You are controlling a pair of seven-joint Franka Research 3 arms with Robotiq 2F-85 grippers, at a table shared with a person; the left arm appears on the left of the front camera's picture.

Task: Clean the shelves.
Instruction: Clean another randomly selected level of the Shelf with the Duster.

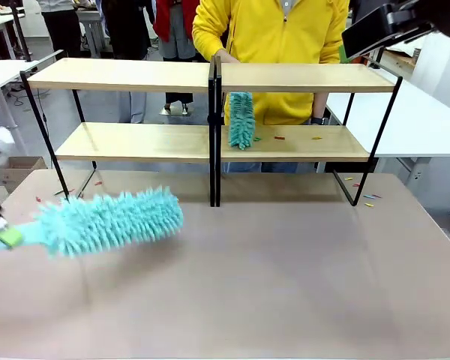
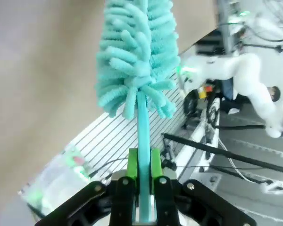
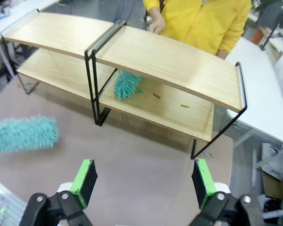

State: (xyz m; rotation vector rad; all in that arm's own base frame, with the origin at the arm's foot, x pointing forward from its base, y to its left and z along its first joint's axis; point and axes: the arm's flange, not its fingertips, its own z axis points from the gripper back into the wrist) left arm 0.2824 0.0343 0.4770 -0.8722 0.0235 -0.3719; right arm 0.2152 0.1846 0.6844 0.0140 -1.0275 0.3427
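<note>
Shelves [image 1: 120,75] stand along the far edge of the brown table [image 1: 285,262], with a person in yellow [image 1: 270,30] behind them. A small teal duster [image 1: 241,120] reaches down to the right rack's lower board. Near the table's left edge, the left gripper [image 2: 144,162] pinches the handle of a larger teal duster [image 1: 109,220]. The right gripper [image 3: 144,176] hangs above the table with its fingers spread wide.

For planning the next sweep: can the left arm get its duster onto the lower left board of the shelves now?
Probably yes: the left gripper holds the duster just before the shelves, whose front is open there.
</note>
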